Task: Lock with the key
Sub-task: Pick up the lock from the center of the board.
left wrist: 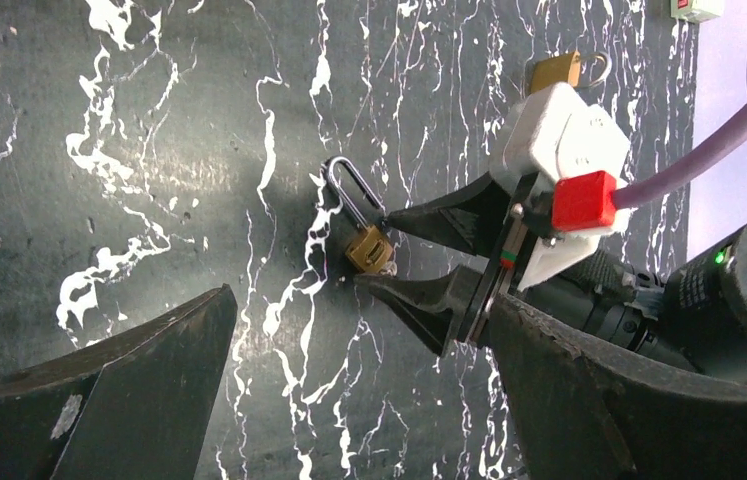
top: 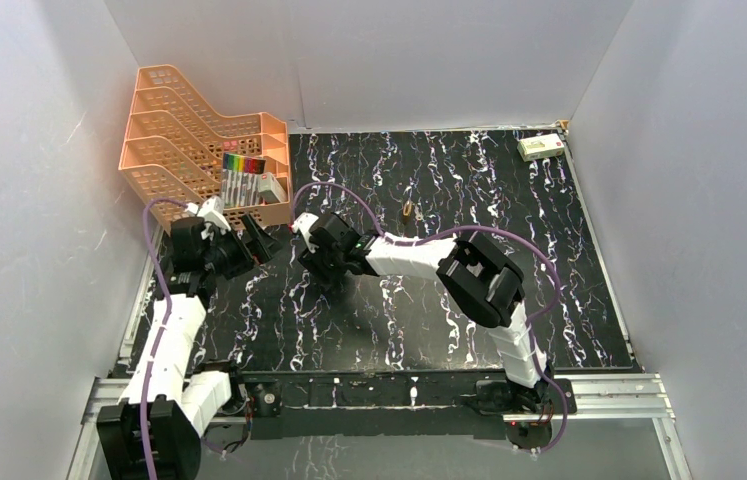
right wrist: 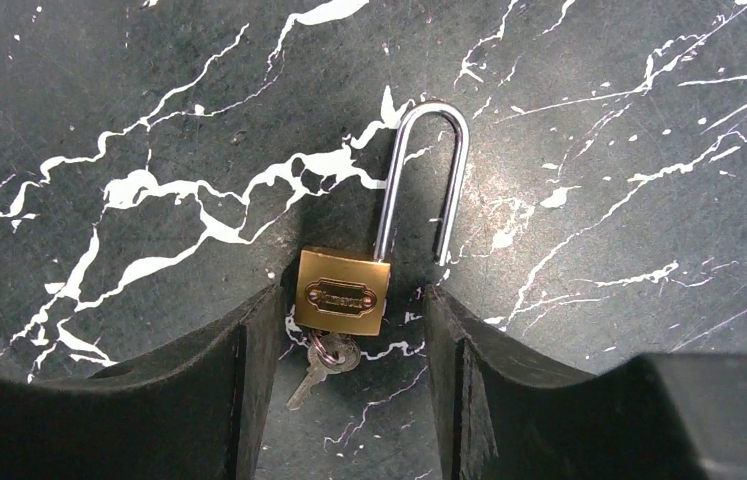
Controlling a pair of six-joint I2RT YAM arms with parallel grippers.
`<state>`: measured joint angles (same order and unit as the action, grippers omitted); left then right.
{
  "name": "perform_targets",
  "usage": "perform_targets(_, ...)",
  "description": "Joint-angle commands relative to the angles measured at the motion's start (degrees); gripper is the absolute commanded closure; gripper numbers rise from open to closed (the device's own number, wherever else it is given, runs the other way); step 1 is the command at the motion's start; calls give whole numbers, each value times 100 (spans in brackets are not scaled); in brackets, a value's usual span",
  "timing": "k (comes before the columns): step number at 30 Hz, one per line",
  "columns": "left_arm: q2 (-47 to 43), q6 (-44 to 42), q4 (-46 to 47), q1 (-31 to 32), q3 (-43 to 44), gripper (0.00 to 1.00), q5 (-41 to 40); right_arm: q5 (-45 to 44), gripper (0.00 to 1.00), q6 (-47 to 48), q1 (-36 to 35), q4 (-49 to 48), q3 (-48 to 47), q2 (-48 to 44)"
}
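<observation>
On your left, the left pincer is hovering with its fingers spread fully, gripping nothing, just in front of the orange tray rack. Moving right, the padlock is lying flat on the bench. One leg of its shackle is standing clear of the brass body, and the key is sitting in the keyhole. The right pincer is straddling that body, released, with a gap showing at each finger. So you are lining up a grasp, not locking yet. I judge the next move is calling for a firm hold on the body, the free leg swung over its hole and pressed home, then a turn of the key.
</observation>
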<state>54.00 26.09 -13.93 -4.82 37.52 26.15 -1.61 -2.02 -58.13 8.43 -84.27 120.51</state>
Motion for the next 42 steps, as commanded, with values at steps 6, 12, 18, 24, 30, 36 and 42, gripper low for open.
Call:
perform_targets(6,-343,75,21,-46,-236,2,-91,91,40,-285,-10,-312,-50,-4)
perform_targets(12,-98,-139,-170,-37,-45,2,-12,-270,45,-373,-74,-64,-290,178)
perform_targets(18,-5,-217,-127,-37,136,2,160,-594,50,-454,-145,136,-439,297)
perform_targets(24,507,-308,399,44,614,2,1984,-782,58,-482,-164,319,-547,406)
perform_targets(30,558,629,1225,113,704,2,3182,-672,66,-546,-172,293,-393,186)
perform_targets(36,535,606,1455,221,1033,2,4753,-266,67,-477,-164,-144,254,-621)
perform_targets(42,79,2422,4001,386,620,2,5665,-12,67,-575,-147,-409,970,-1617)
